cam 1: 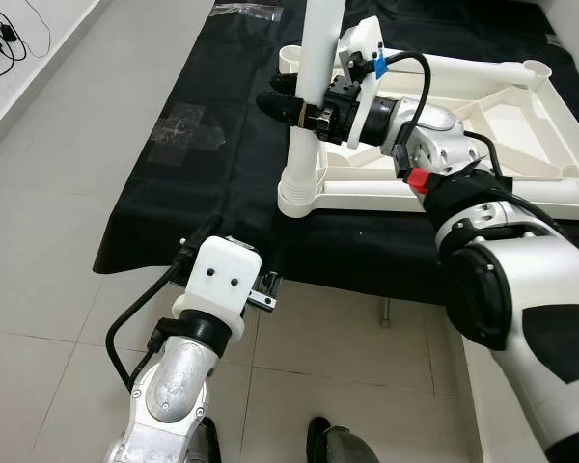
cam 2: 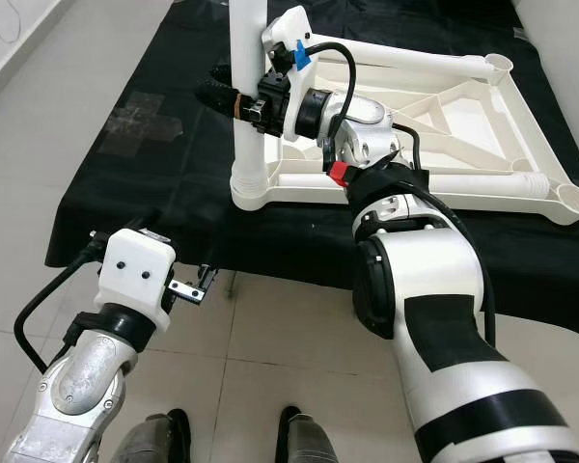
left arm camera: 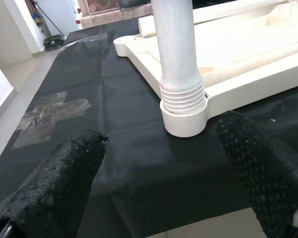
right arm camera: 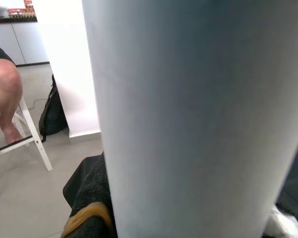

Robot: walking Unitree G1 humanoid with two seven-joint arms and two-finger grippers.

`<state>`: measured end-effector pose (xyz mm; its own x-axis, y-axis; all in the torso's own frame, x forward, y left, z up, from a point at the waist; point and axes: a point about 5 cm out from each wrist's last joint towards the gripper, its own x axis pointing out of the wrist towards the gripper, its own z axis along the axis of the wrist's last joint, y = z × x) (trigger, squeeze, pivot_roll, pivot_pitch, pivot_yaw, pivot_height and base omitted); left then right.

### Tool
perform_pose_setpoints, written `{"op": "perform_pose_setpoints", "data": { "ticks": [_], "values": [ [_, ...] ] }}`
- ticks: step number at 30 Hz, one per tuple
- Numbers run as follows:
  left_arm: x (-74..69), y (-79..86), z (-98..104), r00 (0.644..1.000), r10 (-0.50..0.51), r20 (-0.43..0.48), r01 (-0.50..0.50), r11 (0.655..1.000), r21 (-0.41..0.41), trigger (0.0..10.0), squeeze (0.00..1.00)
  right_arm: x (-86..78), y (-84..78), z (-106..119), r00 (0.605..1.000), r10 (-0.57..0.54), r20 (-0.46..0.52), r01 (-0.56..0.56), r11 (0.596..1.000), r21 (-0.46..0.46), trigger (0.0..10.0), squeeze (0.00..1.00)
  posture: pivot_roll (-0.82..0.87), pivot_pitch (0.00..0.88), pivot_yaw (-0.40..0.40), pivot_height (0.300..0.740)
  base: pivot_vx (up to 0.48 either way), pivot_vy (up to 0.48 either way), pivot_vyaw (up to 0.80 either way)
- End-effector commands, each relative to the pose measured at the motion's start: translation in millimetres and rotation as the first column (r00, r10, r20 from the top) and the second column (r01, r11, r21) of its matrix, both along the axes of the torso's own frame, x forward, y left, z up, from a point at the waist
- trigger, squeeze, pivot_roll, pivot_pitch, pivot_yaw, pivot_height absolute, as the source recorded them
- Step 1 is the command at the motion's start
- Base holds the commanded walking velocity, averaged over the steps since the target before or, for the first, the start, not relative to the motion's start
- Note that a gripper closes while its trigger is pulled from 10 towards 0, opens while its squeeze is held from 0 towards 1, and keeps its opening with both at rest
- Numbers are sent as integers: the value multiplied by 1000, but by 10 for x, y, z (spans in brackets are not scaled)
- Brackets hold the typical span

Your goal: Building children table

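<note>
A white plastic table top [cam 1: 521, 145] lies upside down on a black cloth [cam 1: 222, 193] over a table. One white table leg [cam 1: 314, 58] stands upright in the near-left corner socket [left arm camera: 184, 119], its ribbed end seated there. My right gripper [cam 1: 289, 104] reaches in from the right and is shut on the leg a little above the socket; the leg fills the right wrist view [right arm camera: 198, 114]. My left gripper [left arm camera: 159, 198] hangs low at the cloth's front edge, open, its black fingers [left arm camera: 54, 183] apart and pointing at the socket.
Empty sockets sit at the other corners of the table top [cam 1: 537, 69]. A patch of clear tape [cam 1: 183, 130] is stuck to the cloth. Cables [cam 1: 5, 43] lie by the left wall. A person's leg on a white stool [right arm camera: 5, 89] is beyond the cloth.
</note>
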<state>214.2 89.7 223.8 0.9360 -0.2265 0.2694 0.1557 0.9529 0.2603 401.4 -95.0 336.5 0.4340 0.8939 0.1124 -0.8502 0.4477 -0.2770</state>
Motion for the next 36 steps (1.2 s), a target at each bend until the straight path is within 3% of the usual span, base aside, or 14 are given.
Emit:
{"op": "perform_pose_setpoints", "data": {
  "ticks": [1,3,8,20,30,36],
  "values": [
    [-29,-15,-3,1000,-1,2,1,1000,-8,10000,0,38,-13,-247,996,-50,-75,46,998,-54,10000,0,146,279,-96,740,0,0,0],
    [-23,-16,0,1000,-2,6,2,1000,-6,10000,0,59,-39,-280,992,-93,-84,90,995,-39,10000,0,146,279,-96,740,0,0,0],
    [3,-6,-1,1000,-3,5,3,1000,-7,10000,0,19,-97,-407,994,-14,-105,11,999,-31,10000,0,144,284,-83,740,0,0,0],
    [19,15,5,1000,0,9,0,1000,0,10000,0,25,-136,-568,990,-50,-131,47,998,-29,10000,0,147,285,-79,740,0,0,0],
    [45,47,12,1000,6,15,-6,1000,8,10000,0,74,-101,-624,975,-179,-128,179,984,-17,10000,0,145,288,-72,740,0,0,0],
    [75,78,14,1000,12,21,-12,1000,17,10000,0,127,-93,-623,939,-321,-124,325,945,20,10000,0,140,288,-75,740,0,0,0]
  ]
}}
